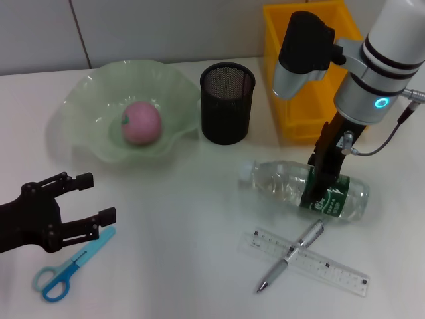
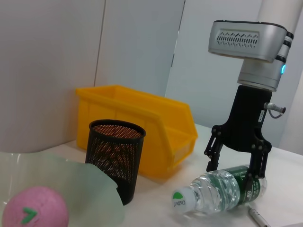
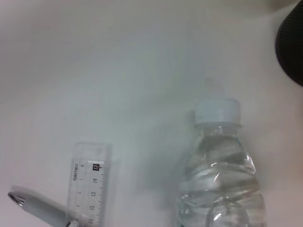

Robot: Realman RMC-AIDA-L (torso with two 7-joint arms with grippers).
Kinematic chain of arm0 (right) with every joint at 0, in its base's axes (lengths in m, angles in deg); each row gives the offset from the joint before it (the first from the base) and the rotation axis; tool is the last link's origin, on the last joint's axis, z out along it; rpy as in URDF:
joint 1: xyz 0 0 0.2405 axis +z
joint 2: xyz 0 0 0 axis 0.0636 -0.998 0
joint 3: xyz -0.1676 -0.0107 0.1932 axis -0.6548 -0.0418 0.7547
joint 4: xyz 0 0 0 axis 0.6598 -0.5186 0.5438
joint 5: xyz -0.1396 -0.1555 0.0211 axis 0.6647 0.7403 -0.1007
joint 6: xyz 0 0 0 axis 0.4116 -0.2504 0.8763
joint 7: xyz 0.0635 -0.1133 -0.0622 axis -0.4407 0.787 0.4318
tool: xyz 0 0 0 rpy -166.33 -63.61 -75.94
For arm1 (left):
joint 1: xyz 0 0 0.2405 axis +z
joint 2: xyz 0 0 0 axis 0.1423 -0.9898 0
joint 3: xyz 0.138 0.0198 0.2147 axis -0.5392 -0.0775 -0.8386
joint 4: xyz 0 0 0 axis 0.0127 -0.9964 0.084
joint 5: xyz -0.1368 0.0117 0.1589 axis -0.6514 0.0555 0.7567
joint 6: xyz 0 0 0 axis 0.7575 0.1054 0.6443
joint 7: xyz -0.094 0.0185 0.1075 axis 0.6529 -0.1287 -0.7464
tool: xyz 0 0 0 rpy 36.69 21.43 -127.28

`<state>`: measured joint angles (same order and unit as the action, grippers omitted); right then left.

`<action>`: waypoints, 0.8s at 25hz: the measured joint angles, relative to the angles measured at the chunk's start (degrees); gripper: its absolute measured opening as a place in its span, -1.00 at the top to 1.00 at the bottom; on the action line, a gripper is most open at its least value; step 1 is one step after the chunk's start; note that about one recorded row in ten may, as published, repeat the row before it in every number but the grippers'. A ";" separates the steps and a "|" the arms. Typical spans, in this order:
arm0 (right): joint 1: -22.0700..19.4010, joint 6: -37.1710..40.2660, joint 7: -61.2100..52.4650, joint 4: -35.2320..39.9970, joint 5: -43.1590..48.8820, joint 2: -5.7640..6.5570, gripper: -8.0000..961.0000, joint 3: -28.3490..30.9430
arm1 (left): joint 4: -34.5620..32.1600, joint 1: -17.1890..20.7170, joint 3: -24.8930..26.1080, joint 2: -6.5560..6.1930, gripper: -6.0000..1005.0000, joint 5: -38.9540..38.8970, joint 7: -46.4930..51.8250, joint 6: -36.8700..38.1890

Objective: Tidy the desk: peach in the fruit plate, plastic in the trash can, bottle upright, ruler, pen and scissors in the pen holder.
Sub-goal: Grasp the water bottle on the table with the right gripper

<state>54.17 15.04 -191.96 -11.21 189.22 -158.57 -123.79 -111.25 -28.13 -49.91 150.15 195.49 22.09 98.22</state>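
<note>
Head view, from the robot's left: the left tool (image 1: 98, 197), a black skeletal claw with its fingers spread and nothing between them, hovers low over the white counter (image 1: 179, 226), just above the blue-handled scissors (image 1: 70, 266) that lie flat with looped plastic grips. Beyond them sits the fruit plate (image 1: 86, 93), a translucent pale-green dish with a wavy, ruffled rim, and the pink, matte, round peach (image 1: 141, 123) rests in its hollow. Beside the plate stands the pen holder (image 1: 227, 103), an upright black cylinder of fine wire mesh, and behind that the trash can (image 1: 282, 80), a glossy yellow plastic bin with straight walls. Further right, the bottle (image 1: 285, 183) lies on its side, clear ribbed plastic with a white cap and a green label, cap pointing toward the plate. The right tool (image 1: 323, 189), black and angular beneath a white and silver wrist with a lit blue ring, reaches straight down from above, its fingers set apart on either side of the bottle's labelled middle; whether they press it I cannot tell. Nearer the robot, the ruler (image 1: 332, 266), flat transparent plastic with printed marks, lies aslant, and the silver metallic pen (image 1: 292, 255) lies across it.
</note>
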 joint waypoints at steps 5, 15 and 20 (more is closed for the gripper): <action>0.00 -0.22 0.03 0.00 0.01 -0.16 -0.62 -0.06 | 0.00 0.02 0.00 -0.01 -0.69 0.01 0.00 -0.03; -0.19 -1.37 0.55 -0.41 0.16 -0.76 -0.62 -0.03 | 0.00 0.19 0.00 0.11 -0.69 0.12 -0.07 -0.20; -0.29 -2.78 0.72 -1.77 0.15 -0.82 -0.63 -0.61 | 0.00 0.17 0.00 0.11 -0.69 0.14 -0.04 -0.16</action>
<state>53.88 12.25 -191.24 -12.98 189.37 -159.39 -124.41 -111.25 -27.96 -49.91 150.25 195.63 22.04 98.05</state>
